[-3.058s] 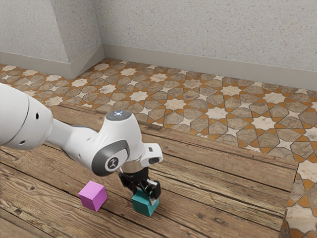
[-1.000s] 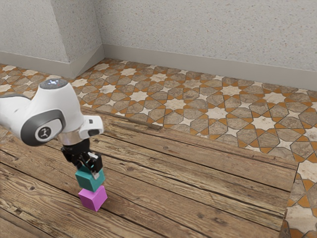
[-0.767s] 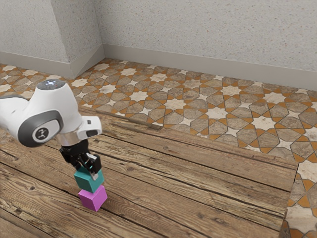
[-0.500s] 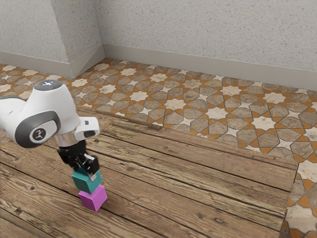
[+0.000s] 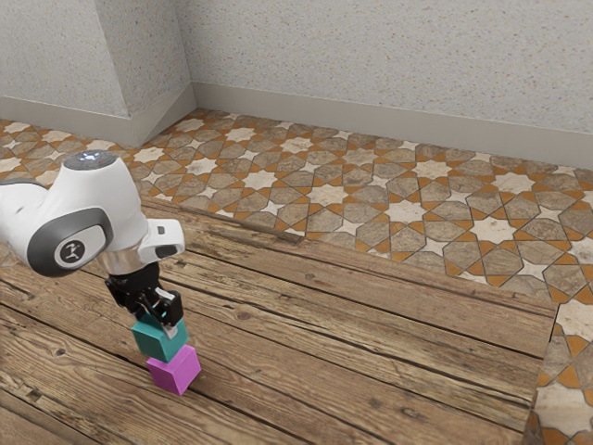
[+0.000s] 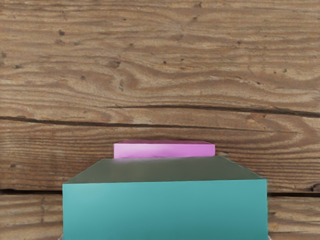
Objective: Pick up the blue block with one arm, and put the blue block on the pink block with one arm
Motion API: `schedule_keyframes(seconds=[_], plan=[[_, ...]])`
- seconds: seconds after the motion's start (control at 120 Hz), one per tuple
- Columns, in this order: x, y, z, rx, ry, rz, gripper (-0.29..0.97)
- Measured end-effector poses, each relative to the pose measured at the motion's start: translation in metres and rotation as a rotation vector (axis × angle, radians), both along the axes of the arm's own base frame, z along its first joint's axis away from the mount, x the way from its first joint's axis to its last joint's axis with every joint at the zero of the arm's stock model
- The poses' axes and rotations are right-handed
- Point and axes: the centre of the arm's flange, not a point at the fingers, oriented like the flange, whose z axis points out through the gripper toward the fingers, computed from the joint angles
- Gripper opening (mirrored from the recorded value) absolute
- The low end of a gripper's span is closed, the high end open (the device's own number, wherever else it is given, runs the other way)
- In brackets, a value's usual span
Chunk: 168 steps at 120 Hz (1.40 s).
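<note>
The blue block (image 5: 160, 339), teal in colour, is held between the fingers of my black gripper (image 5: 151, 315), which is shut on it. It sits directly over the pink block (image 5: 174, 371), shifted a little toward the exterior view's left, so it overhangs on that side. Whether its underside touches the pink top I cannot tell. In the wrist view the blue block (image 6: 165, 205) is just under the hand, and a thin strip of the pink block (image 6: 164, 150) shows beyond it.
Both blocks are on a wooden plank table (image 5: 371, 334). The table's far edge meets a patterned tile floor (image 5: 389, 195), with grey walls behind. My white arm (image 5: 74, 222) comes in from the exterior view's left.
The blue block has been lifted from the table at the pink block's right and carried over the pink block. In the last second my hand drifted slightly left with it.
</note>
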Motion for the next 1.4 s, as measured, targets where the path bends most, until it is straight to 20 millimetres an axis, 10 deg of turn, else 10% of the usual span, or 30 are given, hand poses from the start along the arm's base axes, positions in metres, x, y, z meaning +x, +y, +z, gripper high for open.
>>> schedule_keyframes(seconds=[0.65,1.4], plan=[[0.003,0.0,-0.001,0.006,0.001,-0.002,0.34],[0.009,0.004,0.03,-0.011,-0.04,-0.02,0.65]])
